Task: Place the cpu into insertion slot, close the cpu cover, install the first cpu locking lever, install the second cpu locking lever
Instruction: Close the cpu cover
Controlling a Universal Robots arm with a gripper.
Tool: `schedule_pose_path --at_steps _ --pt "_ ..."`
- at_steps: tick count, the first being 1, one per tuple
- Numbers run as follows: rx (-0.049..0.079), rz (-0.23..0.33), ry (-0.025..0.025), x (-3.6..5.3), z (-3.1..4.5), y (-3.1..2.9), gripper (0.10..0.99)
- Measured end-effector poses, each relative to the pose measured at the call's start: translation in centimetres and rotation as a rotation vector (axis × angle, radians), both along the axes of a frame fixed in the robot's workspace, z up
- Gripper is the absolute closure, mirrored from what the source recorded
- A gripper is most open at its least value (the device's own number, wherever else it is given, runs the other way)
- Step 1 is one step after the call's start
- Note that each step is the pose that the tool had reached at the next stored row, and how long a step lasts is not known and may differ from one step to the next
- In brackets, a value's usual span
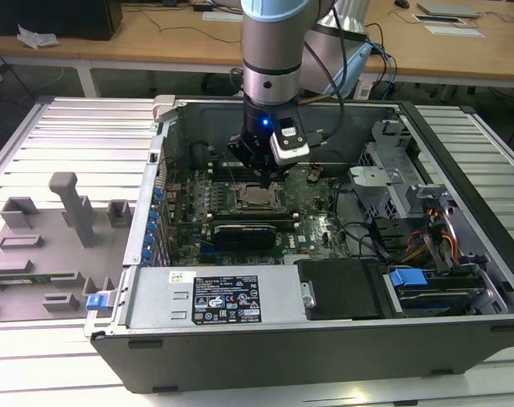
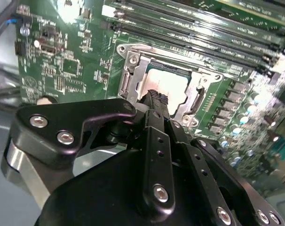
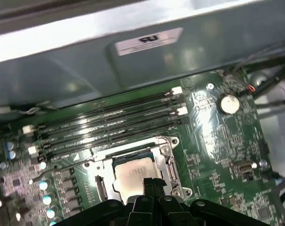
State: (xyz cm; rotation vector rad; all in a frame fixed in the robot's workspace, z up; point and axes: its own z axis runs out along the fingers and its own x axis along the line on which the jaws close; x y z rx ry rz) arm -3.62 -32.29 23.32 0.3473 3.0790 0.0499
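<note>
Both wrist views show us the cpu seated in the insertion slot, with the cpu cover lying flat around it. We see the tool clenched, fingertips pressed together with nothing between them, just over the chip's edge, near the long memory slots.

1. Your gripper looms in the foreground, its black fingers drawn together into one narrow tip.
2. That tip hangs over the near edge of the chip; you cannot tell if it touches.
3. The chip sits in its socket, with the metal cover flat around it.
4. Long memory slots run beside the socket on the green board.
</note>
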Motion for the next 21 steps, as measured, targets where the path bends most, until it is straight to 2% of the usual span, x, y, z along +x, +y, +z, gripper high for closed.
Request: schedule_pose_path --at_steps 4,7,12,14,17,19,21 --pt "-0.002 0.082 0.0001 0.0 -0.05 0.0 0.98" --pt "-0.014 0.126 0.0007 -0.12 -0.13 0.0 0.98" --pt "-0.017 0.154 0.0005 -0.93 -0.27 -0.03 0.98" --pt "-0.017 0.163 0.0006 -1.38 -0.37 -0.21 0.98" --pt "-0.017 0.169 0.0006 -1.47 -0.4 -0.27 0.98" --pt "-0.018 0.169 0.0007 -1.47 -0.24 -0.28 0.98" --pt "-0.018 0.169 0.0006 -1.47 0.38 -0.27 0.98"
